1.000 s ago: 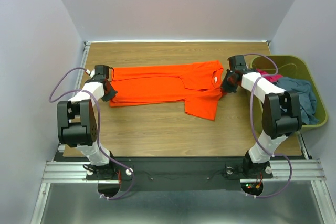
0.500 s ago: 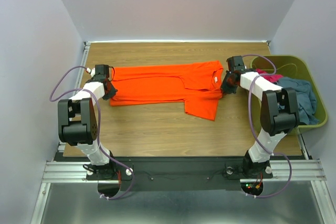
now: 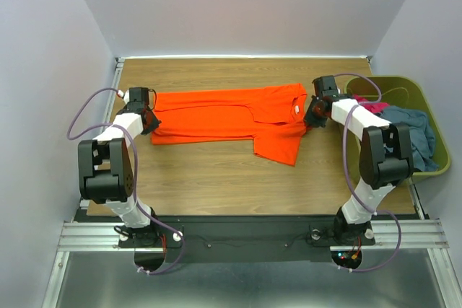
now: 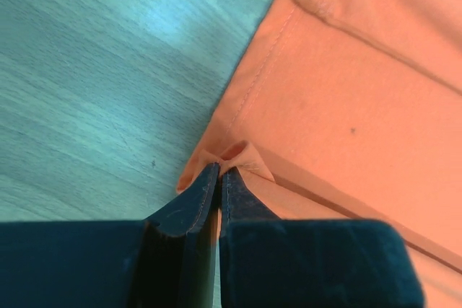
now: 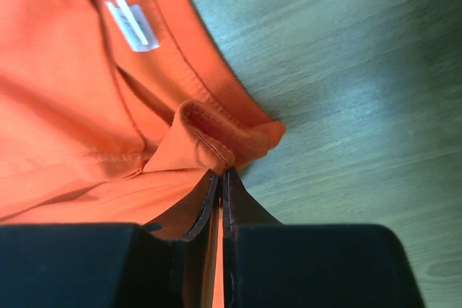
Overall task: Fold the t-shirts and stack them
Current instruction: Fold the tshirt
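Overhead view: I have the orange t-shirt [image 3: 238,117] spread lengthwise across the far half of the counter [image 3: 216,178], hem toward my left arm, collar toward my right. One sleeve and side panel droop toward the near edge just right of centre. The white neck label [image 5: 132,23] lies face up inside the collar.

Left wrist view: the left gripper [image 4: 219,175] has its jaws pressed together, with a small pucker of orange hem pinched at the tips. The cloth corner sits at the counter surface, hardly raised.

Right wrist view: the right gripper [image 5: 221,176] is likewise closed to a slit, biting a rolled bit of fabric just beside the collar seam, at the shoulder.

Beyond the right arm, the olive-green tub [image 3: 411,91] holds the blue-grey t-shirt [image 3: 415,131] and the pink t-shirt [image 3: 369,106], both crumpled and unfolded.

My reading of the step: the first shirt is gripped at both ends for a lengthwise fold, and nothing is stacked yet, so the task is at an early stage.

The next move, as I judge it, calls for both arms to lift together and carry the held edge over in parallel, keeping the cloth taut between them. Both pinches are shallow, so a slip at either end is the risk to watch.
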Available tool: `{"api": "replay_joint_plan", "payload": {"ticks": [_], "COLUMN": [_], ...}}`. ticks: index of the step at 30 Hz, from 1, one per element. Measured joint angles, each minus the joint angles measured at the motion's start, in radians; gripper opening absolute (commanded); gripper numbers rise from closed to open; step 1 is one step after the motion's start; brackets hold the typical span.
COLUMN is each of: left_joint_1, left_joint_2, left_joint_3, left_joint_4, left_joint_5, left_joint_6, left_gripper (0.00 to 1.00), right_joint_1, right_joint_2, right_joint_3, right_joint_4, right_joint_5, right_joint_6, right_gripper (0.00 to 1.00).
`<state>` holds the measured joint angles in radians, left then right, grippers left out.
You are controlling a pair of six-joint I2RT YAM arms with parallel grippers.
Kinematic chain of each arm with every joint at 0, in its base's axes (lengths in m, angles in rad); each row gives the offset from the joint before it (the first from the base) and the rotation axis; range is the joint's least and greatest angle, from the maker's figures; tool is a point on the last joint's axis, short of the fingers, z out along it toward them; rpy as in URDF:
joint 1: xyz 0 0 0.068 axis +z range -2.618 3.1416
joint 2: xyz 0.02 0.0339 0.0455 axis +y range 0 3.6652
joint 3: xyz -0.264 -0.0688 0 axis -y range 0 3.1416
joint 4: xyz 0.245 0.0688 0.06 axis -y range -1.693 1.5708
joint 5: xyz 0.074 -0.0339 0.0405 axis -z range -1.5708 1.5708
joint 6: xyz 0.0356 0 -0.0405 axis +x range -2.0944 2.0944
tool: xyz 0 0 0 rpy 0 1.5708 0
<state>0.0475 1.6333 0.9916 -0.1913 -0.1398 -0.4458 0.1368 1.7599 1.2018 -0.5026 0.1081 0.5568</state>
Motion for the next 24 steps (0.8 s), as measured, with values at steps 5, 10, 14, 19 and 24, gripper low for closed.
{"api": "replay_joint_plan", "payload": {"ticks": [5, 10, 14, 19, 24], "left_joint_1": [0.000, 0.000, 0.000, 0.000, 0.000], "left_joint_2": [-0.072, -0.099, -0.080, -0.012, 0.035], "left_joint_3": [-0.003, -0.004, -0.004, -0.004, -0.004], "left_joint_4": [0.001, 0.008, 0.014, 0.031, 0.042], "left_joint_5": [-0.003, -0.011, -0.012, -0.012, -0.011], "left_joint_6": [-0.003, -0.004, -0.004, -0.004, -0.004], "left_gripper": [0.05, 0.05, 0.06, 0.06, 0.10], "right_joint_1": [0.000, 0.000, 0.000, 0.000, 0.000], "right_joint_2": [-0.052, -0.065, -0.056, -0.009, 0.042], "right_joint_3": [0.000, 0.000, 0.011, 0.053, 0.073], "right_joint_4": [0.000, 0.001, -0.002, -0.002, 0.002], "right_joint_5": [-0.002, -0.003, -0.003, -0.002, 0.001], "right_joint_6": [0.000, 0.000, 0.000, 0.000, 0.000], "right_gripper": [0.06, 0.06, 0.06, 0.09, 0.15]}}
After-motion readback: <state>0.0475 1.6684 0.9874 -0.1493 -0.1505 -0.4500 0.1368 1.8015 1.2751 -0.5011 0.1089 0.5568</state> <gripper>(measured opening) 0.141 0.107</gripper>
